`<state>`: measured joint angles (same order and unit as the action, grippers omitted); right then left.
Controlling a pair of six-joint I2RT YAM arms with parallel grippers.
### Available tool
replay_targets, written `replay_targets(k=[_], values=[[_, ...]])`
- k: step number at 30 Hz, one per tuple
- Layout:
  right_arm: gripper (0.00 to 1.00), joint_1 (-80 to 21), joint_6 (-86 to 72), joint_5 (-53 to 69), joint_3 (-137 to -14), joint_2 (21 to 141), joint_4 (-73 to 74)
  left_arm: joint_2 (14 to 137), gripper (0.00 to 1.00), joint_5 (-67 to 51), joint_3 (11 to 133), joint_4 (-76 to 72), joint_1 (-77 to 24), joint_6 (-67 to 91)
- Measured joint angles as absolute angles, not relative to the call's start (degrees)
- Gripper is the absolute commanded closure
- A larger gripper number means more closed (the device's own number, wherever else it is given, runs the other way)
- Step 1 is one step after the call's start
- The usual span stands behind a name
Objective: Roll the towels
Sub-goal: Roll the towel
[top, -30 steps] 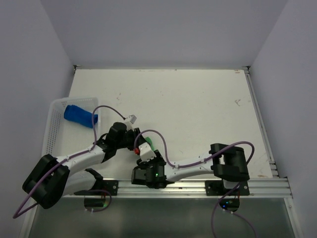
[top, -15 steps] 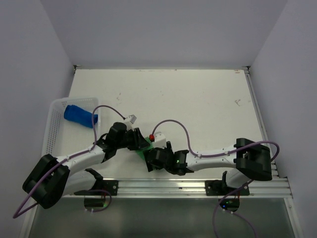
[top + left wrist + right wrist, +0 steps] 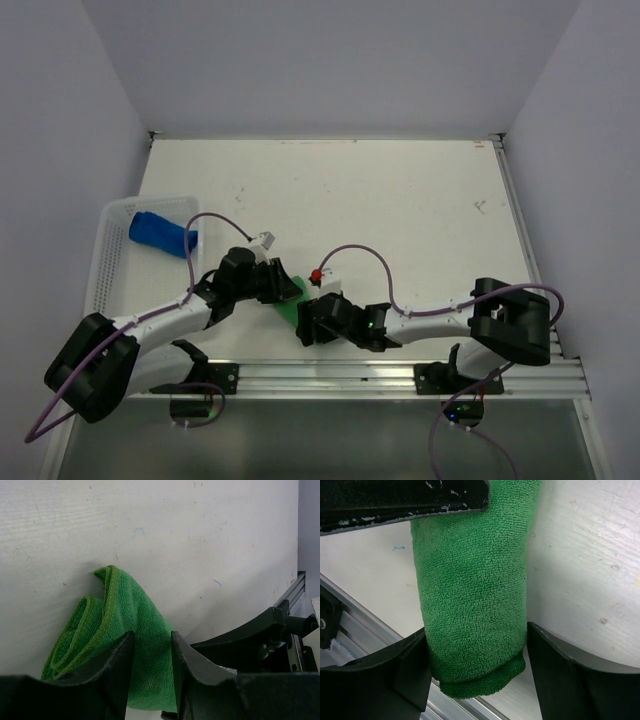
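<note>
One camera high over the counter [image 3: 400, 200]; one riding each wrist

From the top we look down from above and behind the arm bases [image 3: 200, 382], which lie along the bottom edge, far enough off to take in the whole counter up to its far edge; on the left wrist we sit low and close, looking out past the left claw [image 3: 151, 640] across the counter; on the right wrist we look almost straight down through the right claw [image 3: 476, 632], closer yet; both wrist views share the green towel [image 3: 135, 610] and a dark part of the other claw; the top view shows that same spot small, near the bases.
</note>
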<state>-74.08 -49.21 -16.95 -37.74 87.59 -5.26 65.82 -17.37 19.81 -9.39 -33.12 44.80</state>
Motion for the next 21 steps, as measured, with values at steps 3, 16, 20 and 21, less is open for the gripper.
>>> replay_targets(k=[3, 16, 20, 21], values=[[0.40, -74.08, -49.15, -16.51, -37.52, 87.96, -6.17, 65.54, 0.60, -17.26, 19.75, -9.30, -33.12, 44.80], [0.72, -78.50, -46.63, -24.47, -40.80, 90.78, -4.12, 64.51, 0.17, -14.13, 26.00, 1.48, -33.19, 43.97], [0.80, -81.30, -46.94, -30.22, -43.81, 93.01, -0.78, 64.69, 0.00, -9.19, 33.10, 10.63, -33.10, 43.64], [0.80, -81.91, -47.42, -31.75, -44.51, 93.56, 0.19, 64.69, 0.00, -7.77, 34.92, 12.84, -33.08, 43.72]])
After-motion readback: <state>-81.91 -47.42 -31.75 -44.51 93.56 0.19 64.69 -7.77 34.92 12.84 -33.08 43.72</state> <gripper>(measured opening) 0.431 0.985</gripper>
